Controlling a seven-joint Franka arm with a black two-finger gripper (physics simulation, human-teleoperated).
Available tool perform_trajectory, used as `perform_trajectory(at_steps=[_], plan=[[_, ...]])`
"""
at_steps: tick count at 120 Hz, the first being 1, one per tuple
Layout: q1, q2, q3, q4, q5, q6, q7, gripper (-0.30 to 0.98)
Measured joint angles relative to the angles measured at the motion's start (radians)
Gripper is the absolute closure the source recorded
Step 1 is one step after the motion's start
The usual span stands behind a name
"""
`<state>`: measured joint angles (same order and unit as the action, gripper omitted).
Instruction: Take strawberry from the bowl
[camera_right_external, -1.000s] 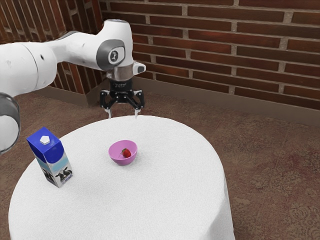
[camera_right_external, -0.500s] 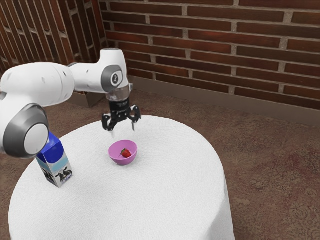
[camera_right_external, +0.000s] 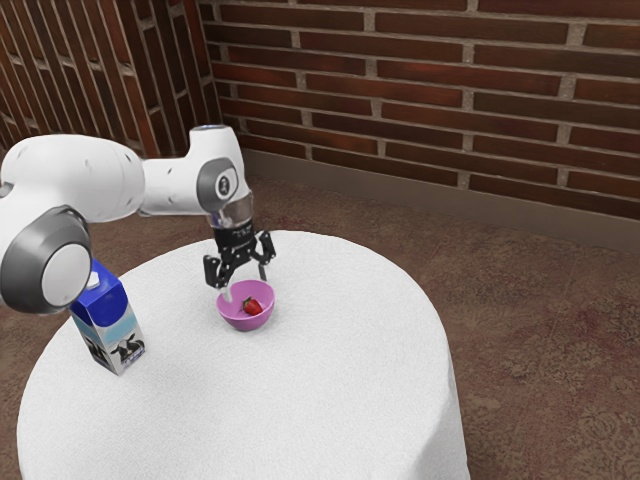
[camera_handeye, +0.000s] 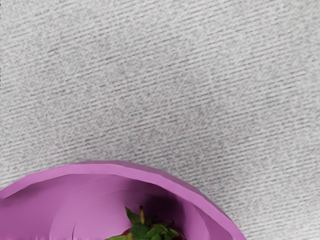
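I'm at the approach: my black two-finger gripper (camera_right_external: 245, 284), wide open and empty, hangs at the round pink bowl (camera_right_external: 240, 324); next, straddle the red, leafy strawberry (camera_right_external: 252, 307) (minding the rim (camera_handeye: 120, 169)).

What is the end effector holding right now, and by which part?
Nothing is held: the end effector is open above the bowl, and the strawberry lies inside it.

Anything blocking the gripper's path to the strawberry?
Nothing visible between gripper and strawberry from above. Pink bowl walls ring the berry, so a low sideways approach would probably hit them. Milk carton is off to the exterior view's left.
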<state>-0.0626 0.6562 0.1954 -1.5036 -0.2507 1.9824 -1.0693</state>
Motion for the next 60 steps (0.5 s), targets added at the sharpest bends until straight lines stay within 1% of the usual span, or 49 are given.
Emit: perform_trajectory(at_steps=[22, 34, 51, 60], plan=[[-0.013, -0.039, 0.004, -0.057, 0.001, 0.01, -0.029, 0.0], [-0.038, -0.093, 0.007, -0.079, 0.006, 0.013, -0.038, 0.02], [-0.05, -0.146, 0.011, -0.133, 0.01, 0.016, -0.048, 0.23], [-0.039, -0.149, 0.013, -0.15, 0.01, 0.02, -0.052, 0.32]])
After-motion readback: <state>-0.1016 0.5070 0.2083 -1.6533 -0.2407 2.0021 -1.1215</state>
